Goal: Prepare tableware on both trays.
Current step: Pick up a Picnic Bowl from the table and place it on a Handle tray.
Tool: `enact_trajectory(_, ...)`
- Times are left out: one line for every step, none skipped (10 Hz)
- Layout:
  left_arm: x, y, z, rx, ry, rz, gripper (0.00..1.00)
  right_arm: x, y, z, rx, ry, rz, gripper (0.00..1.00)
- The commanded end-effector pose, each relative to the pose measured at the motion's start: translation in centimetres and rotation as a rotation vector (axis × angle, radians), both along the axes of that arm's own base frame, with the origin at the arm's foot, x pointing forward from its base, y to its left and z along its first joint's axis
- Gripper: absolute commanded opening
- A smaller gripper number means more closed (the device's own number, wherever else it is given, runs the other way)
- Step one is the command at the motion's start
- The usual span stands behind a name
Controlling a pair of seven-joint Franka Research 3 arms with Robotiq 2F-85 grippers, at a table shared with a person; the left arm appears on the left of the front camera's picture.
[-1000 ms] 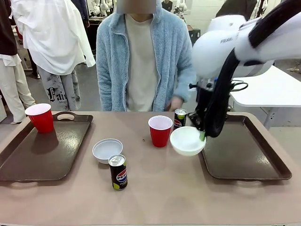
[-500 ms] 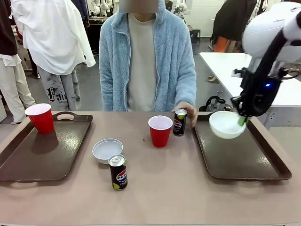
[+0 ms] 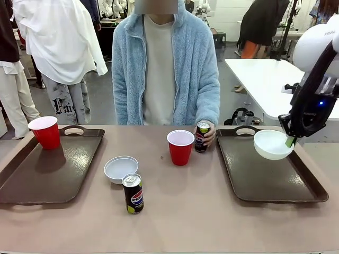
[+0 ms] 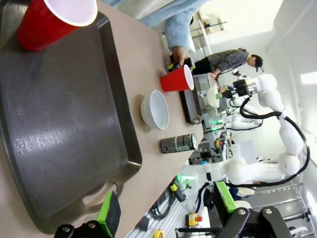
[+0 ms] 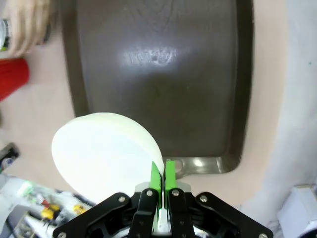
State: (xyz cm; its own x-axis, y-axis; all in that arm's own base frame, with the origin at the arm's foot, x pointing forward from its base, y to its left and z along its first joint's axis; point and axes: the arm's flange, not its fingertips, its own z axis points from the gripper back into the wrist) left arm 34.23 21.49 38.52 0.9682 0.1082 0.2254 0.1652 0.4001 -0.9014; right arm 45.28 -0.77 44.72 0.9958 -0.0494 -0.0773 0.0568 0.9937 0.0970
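Observation:
My right gripper (image 3: 290,141) is shut on the rim of a white bowl (image 3: 271,144), which hangs tilted over the far right of the right tray (image 3: 265,182). In the right wrist view the green pads (image 5: 157,177) pinch the bowl's (image 5: 104,151) edge above that tray (image 5: 158,74). A second white bowl (image 3: 121,169) and a Pepsi can (image 3: 133,193) stand on the table's middle. A person's hand holds another can (image 3: 202,135) beside a red cup (image 3: 180,146). On the left tray (image 3: 53,172) stands a red cup (image 3: 46,132). My left gripper (image 4: 166,208) is open beside that tray (image 4: 59,129).
The person stands at the far side, behind the table's middle. A white side table (image 3: 265,79) stands behind the right tray. Both trays have wide bare floors. Other people stand at the back left.
My right arm has carried the bowl from the table's middle rightward over the right tray. The person's hand has come up to the far can and closed on it.

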Motion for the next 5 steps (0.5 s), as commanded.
enact_trajectory(0.1, 0.1, 0.4, -0.018, -0.004, 0.007, 1.00, 0.4, -0.2, -1.4, -0.048, -0.004, -0.043, 0.00)
enact_trajectory(0.1, 0.1, 0.4, -0.018, -0.004, 0.007, 1.00, -1.7, 1.4, 0.1, -0.072, -0.029, -0.068, 0.00)
enact_trajectory(0.1, 0.1, 0.4, -0.018, -0.004, 0.007, 1.00, -5.1, 3.0, 1.8, -0.070, 0.006, -0.112, 0.00)
enact_trajectory(0.1, 0.1, 0.4, -0.018, -0.004, 0.007, 1.00, -11.9, 5.4, 3.1, -0.051, 0.255, -0.102, 0.00)
enact_trajectory(0.1, 0.1, 0.4, -0.018, -0.004, 0.007, 1.00, -15.9, 6.1, 4.0, -0.106, 0.242, -0.077, 0.00)
